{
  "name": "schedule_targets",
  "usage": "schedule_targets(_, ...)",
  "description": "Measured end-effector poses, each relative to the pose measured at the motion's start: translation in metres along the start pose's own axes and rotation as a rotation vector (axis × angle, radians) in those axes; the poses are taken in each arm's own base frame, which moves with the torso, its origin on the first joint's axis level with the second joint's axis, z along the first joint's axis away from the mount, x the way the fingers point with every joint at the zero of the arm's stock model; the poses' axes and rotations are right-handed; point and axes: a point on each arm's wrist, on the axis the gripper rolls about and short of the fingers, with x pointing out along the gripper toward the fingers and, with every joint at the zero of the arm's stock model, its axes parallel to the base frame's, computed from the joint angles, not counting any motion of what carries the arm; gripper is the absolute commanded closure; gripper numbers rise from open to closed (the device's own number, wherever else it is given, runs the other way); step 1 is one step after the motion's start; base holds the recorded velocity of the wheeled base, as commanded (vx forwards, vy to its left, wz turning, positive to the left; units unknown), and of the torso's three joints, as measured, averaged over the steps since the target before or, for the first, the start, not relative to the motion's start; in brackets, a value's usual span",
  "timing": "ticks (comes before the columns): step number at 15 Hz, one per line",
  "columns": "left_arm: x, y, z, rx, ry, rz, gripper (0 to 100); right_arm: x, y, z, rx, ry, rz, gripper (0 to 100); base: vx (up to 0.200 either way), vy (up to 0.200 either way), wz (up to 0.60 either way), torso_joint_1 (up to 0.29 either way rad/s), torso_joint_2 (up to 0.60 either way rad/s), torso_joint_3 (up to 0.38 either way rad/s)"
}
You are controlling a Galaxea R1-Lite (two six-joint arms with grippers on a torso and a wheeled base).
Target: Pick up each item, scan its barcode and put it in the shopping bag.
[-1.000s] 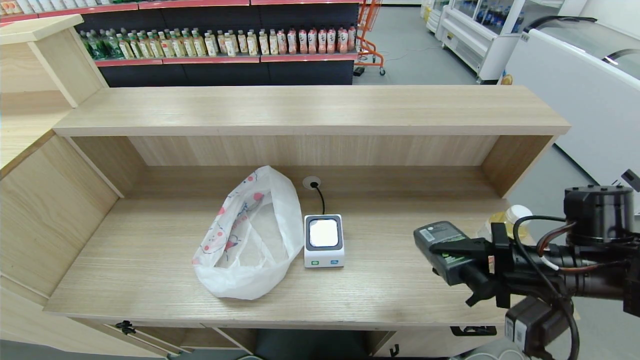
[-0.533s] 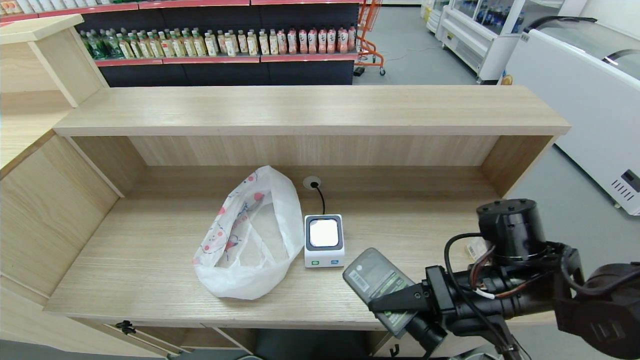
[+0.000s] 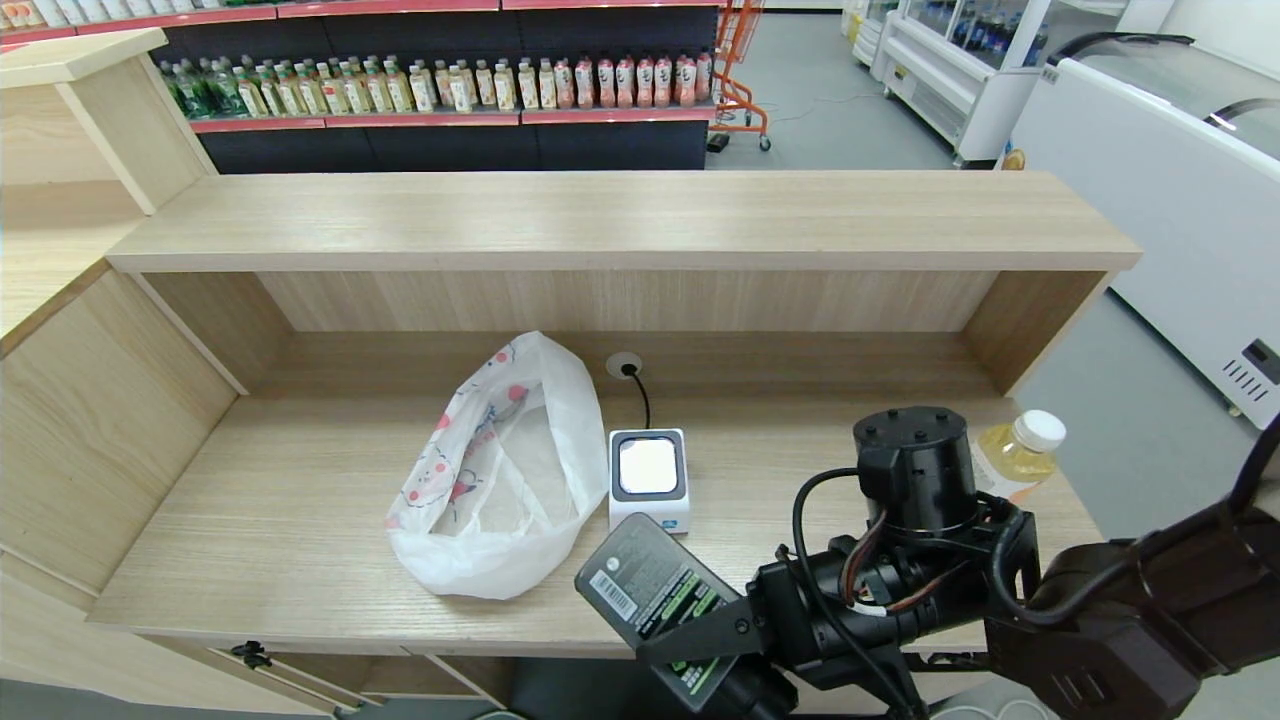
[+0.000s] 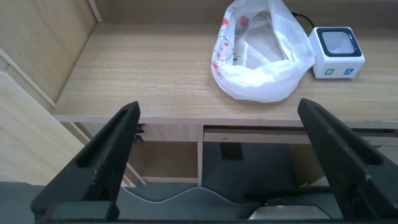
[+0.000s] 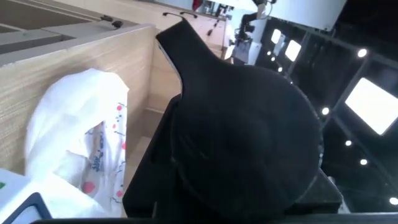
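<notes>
Right tool [image 3: 690, 660] clamps a dark packet [image 3: 640, 580] near the scanner [image 3: 648, 480]; left tool [image 4: 217, 162] gapes wide.

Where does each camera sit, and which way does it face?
Head: on the robot's head, looking forward and down at the counter, shopping bag and scanner; the right tool shows, holding a dark packet.
Left wrist: on the left arm, facing the counter's front edge between the open left tool.
Right wrist: on the right arm, facing the bag past a dark close shape, likely its own tool.
Shared: bag in all three; scanner in all three.
</notes>
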Motion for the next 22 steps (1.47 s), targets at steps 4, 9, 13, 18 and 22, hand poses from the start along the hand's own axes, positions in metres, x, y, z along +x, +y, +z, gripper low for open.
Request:
schedule_targets(4,0.0,0.0,0.0,0.0,0.0,0.0,0,0.0041,0.0035,0.0018,-0.016,-0.01,-0.007,100,0.0,0.0,0.0,0.0,0.0,0.0)
schedule_targets(9,0.0,0.0,0.0,0.0,0.0,0.001,0,0.0079,0.0031,0.0035,-0.037,-0.042,-0.041,100,0.0,0.0,0.0,0.0,0.0,0.0)
schedule_targets(13,0.0,0.0,0.0,0.0,0.0,0.0,0,0.0085,0.0041,0.0034,-0.06,-0.044,-0.061,100,0.0,0.0,0.0,0.0,0.0,0.0)
schedule_targets(18,0.0,0.0,0.0,0.0,0.0,0.0,0,0.0078,0.0049,0.0028,-0.063,-0.044,-0.063,100,0.0,0.0,0.0,0.0,0.0,0.0)
schedule_targets(22,0.0,0.0,0.0,0.0,0.0,0.0,0,0.0079,0.0044,0.0019,-0.067,-0.049,-0.074,100,0.0,0.0,0.0,0.0,0.0,0.0)
